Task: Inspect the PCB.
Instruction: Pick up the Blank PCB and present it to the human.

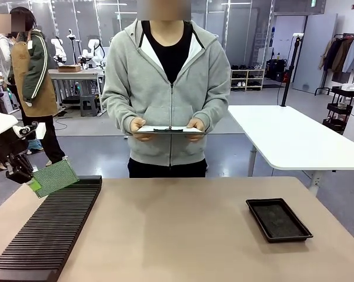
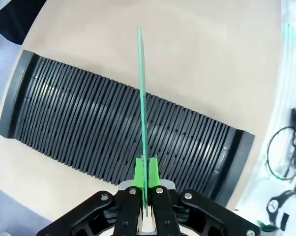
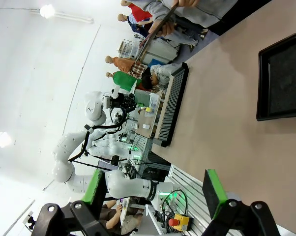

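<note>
My left gripper (image 1: 31, 183) is shut on the PCB (image 1: 55, 177), a thin green dotted board held tilted in the air just above the far end of the black slotted rack (image 1: 50, 232). In the left wrist view the PCB (image 2: 142, 108) shows edge-on as a narrow green line, clamped between the green pads (image 2: 139, 173), with the rack (image 2: 84, 123) below it. My right gripper (image 3: 150, 191) stands open with nothing between its fingers, high over the table's near side. A person across the table holds a grey clipboard (image 1: 169, 129) in both hands.
A black shallow tray (image 1: 278, 219) lies at the right of the tan table (image 1: 177, 235); it also shows in the right wrist view as the tray (image 3: 281, 78). A white table (image 1: 289, 138) stands behind at the right. Another person stands far left.
</note>
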`<state>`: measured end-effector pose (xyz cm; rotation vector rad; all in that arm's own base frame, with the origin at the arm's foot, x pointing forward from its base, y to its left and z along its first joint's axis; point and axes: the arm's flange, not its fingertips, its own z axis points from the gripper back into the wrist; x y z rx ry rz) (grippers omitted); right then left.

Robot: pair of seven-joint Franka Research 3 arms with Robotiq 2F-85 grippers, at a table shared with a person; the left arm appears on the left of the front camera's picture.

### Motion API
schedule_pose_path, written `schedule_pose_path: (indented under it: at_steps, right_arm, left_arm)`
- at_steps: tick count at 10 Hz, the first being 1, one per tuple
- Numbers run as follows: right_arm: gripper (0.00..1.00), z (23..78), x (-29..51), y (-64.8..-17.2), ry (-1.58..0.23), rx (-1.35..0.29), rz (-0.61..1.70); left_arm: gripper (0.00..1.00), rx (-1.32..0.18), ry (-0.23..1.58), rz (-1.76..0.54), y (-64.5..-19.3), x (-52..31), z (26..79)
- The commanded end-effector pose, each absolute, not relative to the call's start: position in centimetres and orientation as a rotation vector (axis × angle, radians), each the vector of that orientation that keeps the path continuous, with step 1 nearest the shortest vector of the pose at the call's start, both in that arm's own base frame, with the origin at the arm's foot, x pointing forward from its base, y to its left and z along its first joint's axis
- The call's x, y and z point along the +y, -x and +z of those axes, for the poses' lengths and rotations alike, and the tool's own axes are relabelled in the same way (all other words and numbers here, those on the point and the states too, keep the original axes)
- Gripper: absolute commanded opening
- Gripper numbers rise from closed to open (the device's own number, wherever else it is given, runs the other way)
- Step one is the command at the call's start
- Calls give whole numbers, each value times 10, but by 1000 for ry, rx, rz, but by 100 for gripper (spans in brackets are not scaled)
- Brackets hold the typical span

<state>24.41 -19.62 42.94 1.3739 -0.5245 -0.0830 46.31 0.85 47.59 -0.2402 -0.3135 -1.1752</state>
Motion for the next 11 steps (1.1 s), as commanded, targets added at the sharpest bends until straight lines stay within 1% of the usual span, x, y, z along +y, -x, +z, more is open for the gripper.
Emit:
schedule_pose_path:
  at_steps: [1, 2, 3, 4, 5, 7, 8, 10, 11]
  right_arm:
    - [100, 432, -197, -244, -1378, -534, -75]
    - [100, 432, -197, -244, -1378, -534, -75]
    - [100, 432, -197, -244, -1378, -534, -75]
    - [100, 432, -197, -244, -1378, -534, -75]
    - [100, 432, -197, -244, -1378, -534, -75]
    - [100, 432, -197, -244, -1378, -534, -75]
    - [100, 432, -197, -244, -1378, -534, -75]
    - [100, 432, -197, -244, -1378, -534, -75]
    - [100, 432, -197, -244, -1378, -534, -75]
  left_arm:
    - [0, -311, 222, -1178, -464, 8, 479]
    - [3, -313, 240, -1175, -463, 8, 476]
    - [3, -317, 275, -1187, -461, 6, 479]
    - [3, -236, 389, -1169, -460, 5, 470]
    - [3, -253, 501, -1177, -461, -2, 464]
    - [3, -295, 688, -1104, -468, -11, 447]
    - [3, -346, 841, -1061, -473, -17, 443]
    - [3, -436, 865, -925, -482, -20, 435]
    - [3, -499, 1009, -853, -482, -22, 433]
